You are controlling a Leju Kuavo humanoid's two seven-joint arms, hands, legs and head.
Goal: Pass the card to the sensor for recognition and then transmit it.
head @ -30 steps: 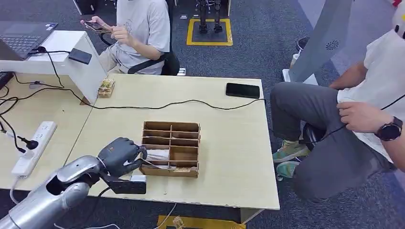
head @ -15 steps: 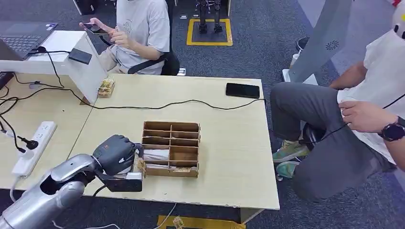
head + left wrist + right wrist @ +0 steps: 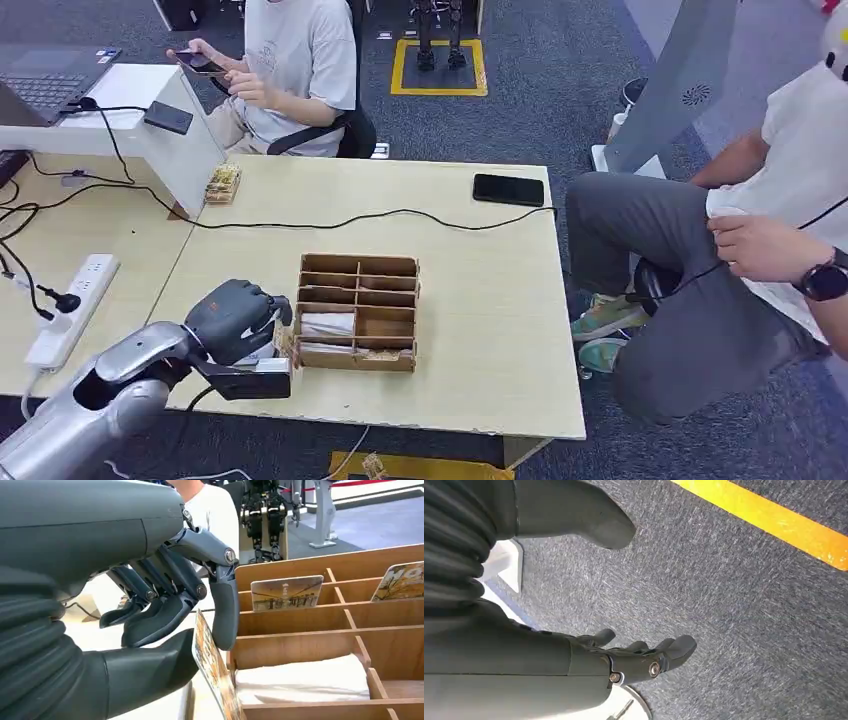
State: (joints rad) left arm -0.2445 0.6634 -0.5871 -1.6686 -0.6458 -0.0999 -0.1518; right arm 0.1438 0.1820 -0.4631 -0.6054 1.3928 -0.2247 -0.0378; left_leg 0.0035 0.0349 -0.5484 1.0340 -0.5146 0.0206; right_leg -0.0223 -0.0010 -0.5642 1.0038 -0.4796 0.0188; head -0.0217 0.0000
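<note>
Pinching the card [image 3: 212, 667] between thumb and a finger of my left hand [image 3: 232, 318], I keep it beside the wooden organizer [image 3: 385, 300], clear for the sensor. My right hand [image 3: 624, 657] hangs empty, fingers apart.

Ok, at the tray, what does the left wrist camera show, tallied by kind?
Printed picture cards: 3, namely the held card pinched by the left hand, plus two standing cards
Brown wooden divided tray: 1
White folded sheet in the tray: 1
Total: 5
</note>
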